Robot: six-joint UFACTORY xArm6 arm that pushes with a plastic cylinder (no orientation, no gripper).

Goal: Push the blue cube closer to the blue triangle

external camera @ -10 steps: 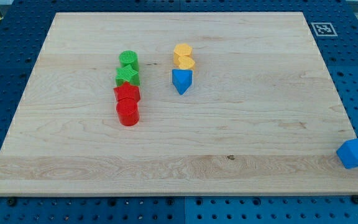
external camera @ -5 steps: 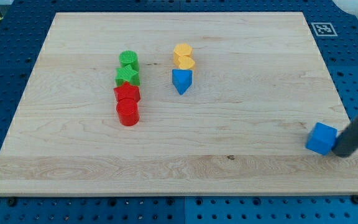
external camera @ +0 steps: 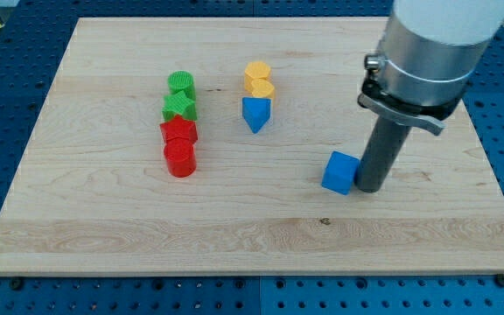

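The blue cube (external camera: pixel 340 171) lies on the wooden board right of centre. My tip (external camera: pixel 367 187) touches the cube's right side. The blue triangle (external camera: pixel 255 114) sits up and to the left of the cube, about a hand's width away, just below two yellow blocks. The arm's grey body hangs over the board's upper right.
Two yellow blocks (external camera: pixel 258 79) stand stacked in a column just above the blue triangle. Further left a column holds a green cylinder (external camera: pixel 181 85), a green star (external camera: pixel 180 107), a red star (external camera: pixel 179 132) and a red cylinder (external camera: pixel 180 159). The board (external camera: pixel 103 236) lies on a blue pegboard table.
My tip has come in from the view's right and pushed the blue cube leftward and slightly up, from the board's right edge towards its middle. The other blocks have not moved.
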